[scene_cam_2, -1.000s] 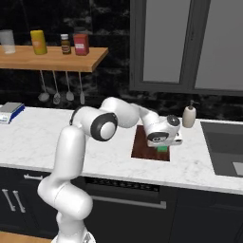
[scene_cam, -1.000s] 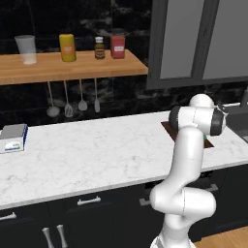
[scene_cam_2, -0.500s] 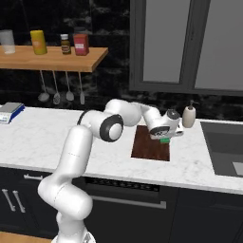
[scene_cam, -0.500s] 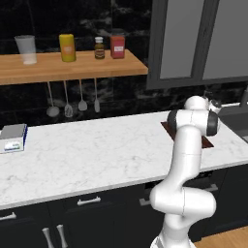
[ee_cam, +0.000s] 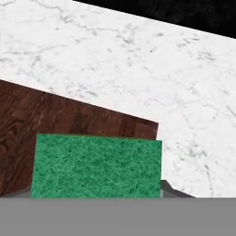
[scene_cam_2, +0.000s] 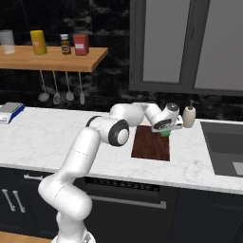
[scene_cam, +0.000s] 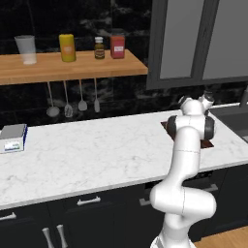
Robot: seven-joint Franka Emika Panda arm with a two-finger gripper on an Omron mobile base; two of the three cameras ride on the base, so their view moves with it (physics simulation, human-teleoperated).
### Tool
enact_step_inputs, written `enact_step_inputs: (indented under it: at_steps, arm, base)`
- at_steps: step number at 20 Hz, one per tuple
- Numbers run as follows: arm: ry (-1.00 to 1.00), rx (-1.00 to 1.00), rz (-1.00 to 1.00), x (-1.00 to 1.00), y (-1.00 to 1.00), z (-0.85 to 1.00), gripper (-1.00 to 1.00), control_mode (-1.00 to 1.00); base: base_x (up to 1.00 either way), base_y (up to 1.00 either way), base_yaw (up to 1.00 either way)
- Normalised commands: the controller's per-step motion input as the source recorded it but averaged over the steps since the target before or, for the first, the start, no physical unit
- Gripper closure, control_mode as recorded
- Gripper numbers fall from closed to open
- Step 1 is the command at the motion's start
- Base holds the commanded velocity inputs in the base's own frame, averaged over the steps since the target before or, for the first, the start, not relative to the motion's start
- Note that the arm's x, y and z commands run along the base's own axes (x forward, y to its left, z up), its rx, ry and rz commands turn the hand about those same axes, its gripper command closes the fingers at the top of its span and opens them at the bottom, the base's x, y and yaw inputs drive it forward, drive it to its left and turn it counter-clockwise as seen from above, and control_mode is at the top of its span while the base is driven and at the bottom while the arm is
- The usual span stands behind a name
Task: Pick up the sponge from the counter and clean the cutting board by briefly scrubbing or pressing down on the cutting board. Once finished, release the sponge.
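The green-topped sponge sits close under the hand camera, between the fingers, and covers their tips. My gripper is shut on the sponge at the far right corner of the dark reddish-brown cutting board. The hand view has the board running out from under the sponge to the left, with white marble counter beyond its corner. I cannot tell whether the sponge touches the board or hangs just above it. In the left base view my own arm hides most of the board.
A soap bottle stands just right of the gripper, and a dark sink lies beyond it. A grey-and-white box rests at the counter's far left. Utensils hang under the wooden shelf holding jars.
The gripper has carried the sponge from the middle of the cutting board toward its far right corner, nearer the soap bottle. The base has not moved.
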Motion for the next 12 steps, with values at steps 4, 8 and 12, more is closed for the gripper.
enact_step_inputs:
  at_steps: [4,8,12]
  arm:
    - [-0.06,0.0,0.0,-0.88,0.49,-0.14,1.0,-1.0]
    - [-0.14,0.0,0.01,-1.0,0.53,0.0,1.0,-1.0]
    - [-0.14,-0.16,0.18,-0.94,0.92,0.01,1.0,-1.0]
  base:
    - [0.0,0.0,0.0]
    - [0.0,0.0,0.0]
    - [0.0,0.0,0.0]
